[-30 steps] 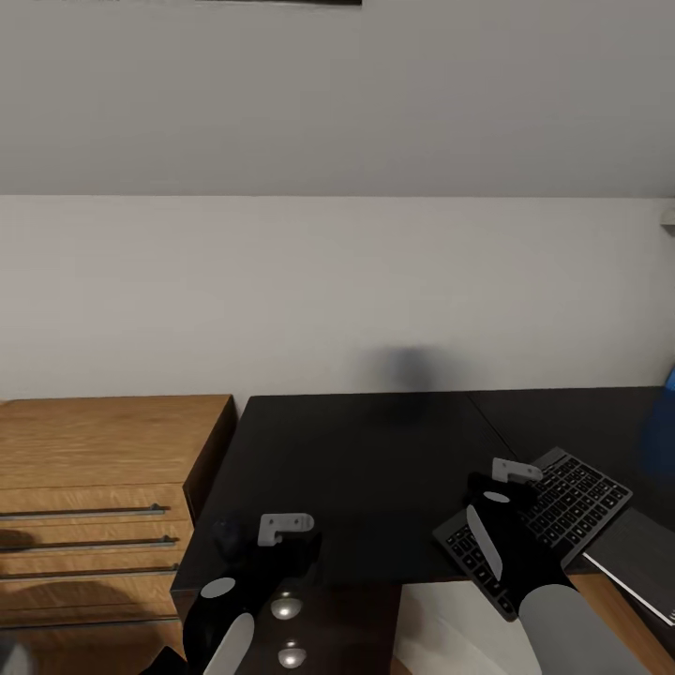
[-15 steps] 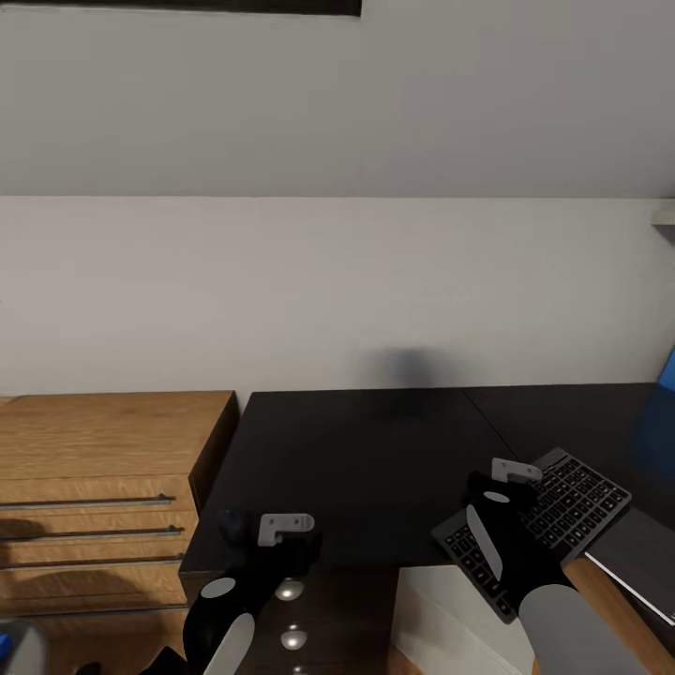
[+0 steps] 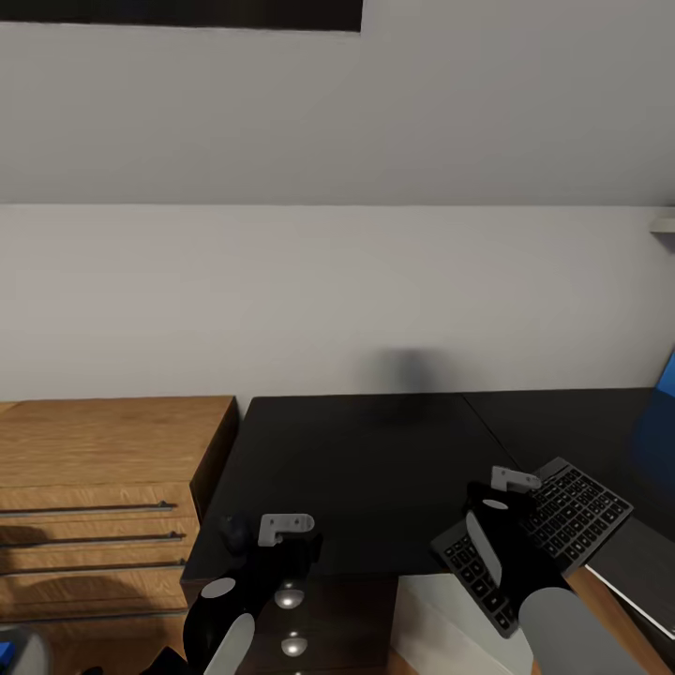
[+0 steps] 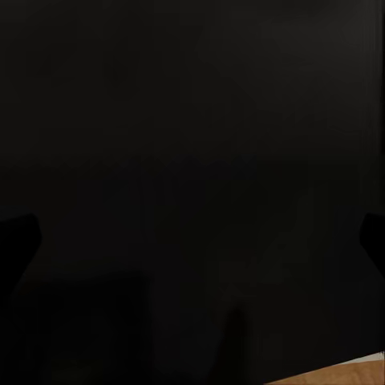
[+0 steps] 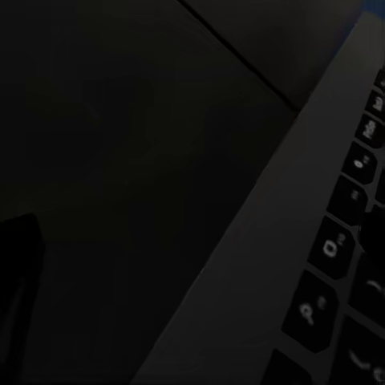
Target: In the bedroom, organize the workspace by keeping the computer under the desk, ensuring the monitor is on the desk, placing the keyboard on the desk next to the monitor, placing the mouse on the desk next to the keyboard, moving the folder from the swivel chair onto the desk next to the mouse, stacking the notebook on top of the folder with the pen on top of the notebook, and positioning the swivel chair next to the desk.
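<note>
The black desk [image 3: 366, 459] stands against the white wall. A dark grey keyboard [image 3: 567, 506] lies at an angle on the desk's front right part, and my right gripper [image 3: 499, 499] is open above it. In the right wrist view the keyboard [image 5: 337, 249] and its keys are very close, on the dark desk top [image 5: 120, 160]. My left gripper [image 3: 255, 546] hovers open at the desk's front left corner; its wrist view looks onto the dark desk surface [image 4: 192, 160] with the fingers wide apart. A blue thing [image 3: 662, 412] shows at the right edge, too cut off to name.
A wooden chest of drawers [image 3: 103, 469] stands left of the desk. Under the desk's front left is a dark drawer unit with round knobs [image 3: 289, 592]. A flat grey item with a white edge [image 3: 642, 562] lies at the lower right, beside the keyboard.
The whole head view has shifted a little, so the camera moved. Both arms keep their pose, and the keyboard stays on the desk.
</note>
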{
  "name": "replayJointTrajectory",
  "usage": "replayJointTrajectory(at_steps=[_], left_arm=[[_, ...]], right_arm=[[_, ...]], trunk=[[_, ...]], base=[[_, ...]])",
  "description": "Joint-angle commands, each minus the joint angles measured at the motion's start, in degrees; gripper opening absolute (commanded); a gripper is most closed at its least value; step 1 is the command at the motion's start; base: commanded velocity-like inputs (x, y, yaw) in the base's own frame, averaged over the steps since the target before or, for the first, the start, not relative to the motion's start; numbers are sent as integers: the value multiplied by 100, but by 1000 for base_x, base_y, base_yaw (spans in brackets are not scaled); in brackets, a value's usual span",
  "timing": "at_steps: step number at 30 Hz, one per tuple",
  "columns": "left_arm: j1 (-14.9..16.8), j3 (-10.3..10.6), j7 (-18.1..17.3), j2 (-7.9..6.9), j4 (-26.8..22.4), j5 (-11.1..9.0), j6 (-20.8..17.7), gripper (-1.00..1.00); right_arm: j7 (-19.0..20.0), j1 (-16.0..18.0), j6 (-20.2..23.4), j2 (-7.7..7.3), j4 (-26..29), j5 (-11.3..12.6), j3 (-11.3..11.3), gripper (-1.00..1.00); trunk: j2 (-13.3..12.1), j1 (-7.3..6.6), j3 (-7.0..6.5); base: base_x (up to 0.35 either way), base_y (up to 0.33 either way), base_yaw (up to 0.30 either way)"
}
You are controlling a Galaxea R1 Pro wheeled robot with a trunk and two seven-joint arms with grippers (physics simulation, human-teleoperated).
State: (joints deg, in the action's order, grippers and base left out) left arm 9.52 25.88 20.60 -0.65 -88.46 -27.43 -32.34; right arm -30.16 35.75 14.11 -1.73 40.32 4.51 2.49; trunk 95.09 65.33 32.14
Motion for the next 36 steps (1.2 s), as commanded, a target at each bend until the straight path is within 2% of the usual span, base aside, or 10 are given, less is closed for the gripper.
replayJointTrajectory(at_steps=[1, 7, 14, 15, 19, 23, 24, 36], left_arm=[[6, 13, 58, -5, -6, -60, -9, 100], [6, 13, 58, -5, -4, -60, -9, 100], [6, 12, 58, -5, -4, -55, -9, 100], [6, 4, 58, -11, -4, -53, -9, 100], [6, -1, 58, -17, -4, -52, -8, 100], [6, -3, 58, -26, -4, -52, -3, 100], [7, -4, 58, -35, -4, -52, -1, 100], [6, -4, 58, -40, -4, -52, 0, 100]], right_arm=[[-30, 2, 23, -3, 44, 50, -9, 100], [-33, -3, 32, 2, 217, 73, -3, 100], [-34, -29, 77, 7, 621, 99, -3, 100], [-34, -82, 113, 25, 905, 180, -3, 100], [-34, -140, 217, 49, 1113, 344, -1, 100], [-34, -189, 505, 62, 1385, 649, 4, 100], [-34, -267, 656, 65, 1574, 790, 5, 100], [-29, -401, 725, 59, 1798, 891, 5, 100]], trunk=[[-38, -23, -12], [-279, -155, -120], [-279, -155, -120], [-279, -155, -120], [-279, -155, -120], [-279, -155, -120], [-279, -155, -120], [-279, -155, -120]], base=[[0, 0, 0], [0, 0, 0], [0, 0, 0], [0, 0, 0], [0, 0, 0], [-12, 0, 0], [-207, 0, 0], [-303, 1, 0]])
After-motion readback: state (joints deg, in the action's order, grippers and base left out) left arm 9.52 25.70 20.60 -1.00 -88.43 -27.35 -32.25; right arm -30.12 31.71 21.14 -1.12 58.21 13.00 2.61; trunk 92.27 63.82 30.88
